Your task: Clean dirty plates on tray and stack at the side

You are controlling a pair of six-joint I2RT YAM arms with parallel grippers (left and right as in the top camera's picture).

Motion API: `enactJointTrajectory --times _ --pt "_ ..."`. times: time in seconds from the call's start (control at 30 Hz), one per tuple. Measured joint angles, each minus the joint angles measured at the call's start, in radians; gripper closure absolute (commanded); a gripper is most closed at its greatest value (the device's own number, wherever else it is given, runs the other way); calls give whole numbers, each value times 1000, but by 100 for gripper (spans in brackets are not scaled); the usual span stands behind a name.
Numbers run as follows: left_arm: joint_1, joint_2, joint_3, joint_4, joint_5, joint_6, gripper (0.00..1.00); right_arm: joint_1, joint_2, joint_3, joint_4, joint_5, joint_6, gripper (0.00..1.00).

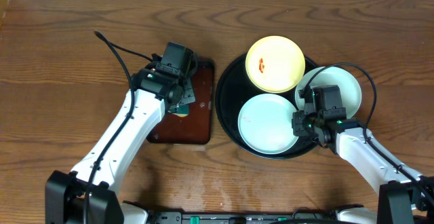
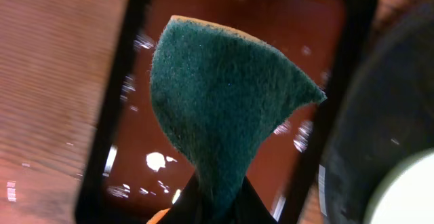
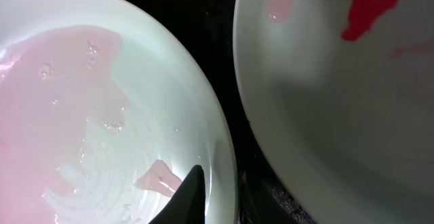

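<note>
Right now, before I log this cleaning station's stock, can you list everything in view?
black round tray: one, glossy black, right of centre on the table
yellow plate: one, pale yellow with a red smear, back of the black round tray
front mint-white plate: one, pale mint-white with a pink wet film, front of the black round tray
right mint-white plate: one, pale mint-white with a red smear, at the black round tray's right edge
brown rectangular tray: one, dark brown, left of the black round tray
scouring sponge: one, green, over the brown rectangular tray
table: one, brown wood-grain
left arm: one, white and black, jaws shut on the scouring sponge
right arm: one, white and black, jaws between the mint-white plates, opening unclear
</note>
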Motion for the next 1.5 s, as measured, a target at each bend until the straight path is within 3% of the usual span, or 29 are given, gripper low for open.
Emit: enactJointTrajectory --times 0.17,0.33,0.6,0.73,1.0,1.5 --pt "-2 22 0 13 -13 14 93 0 0 0 1 -1 6 85" --pt "-23 30 0 121 119 72 93 0 0 0 1 -2 8 85" --pt "-201 30 0 175 272 109 93 0 0 -1 2 -1 8 91" --pt "-305 33 0 225 267 116 93 0 0 -3 2 -2 12 98" --pt "-465 139 0 261 174 111 93 0 0 -4 2 -3 12 99" --pt "-481 298 0 358 99 128 93 0 0 -4 2 -4 12 99"
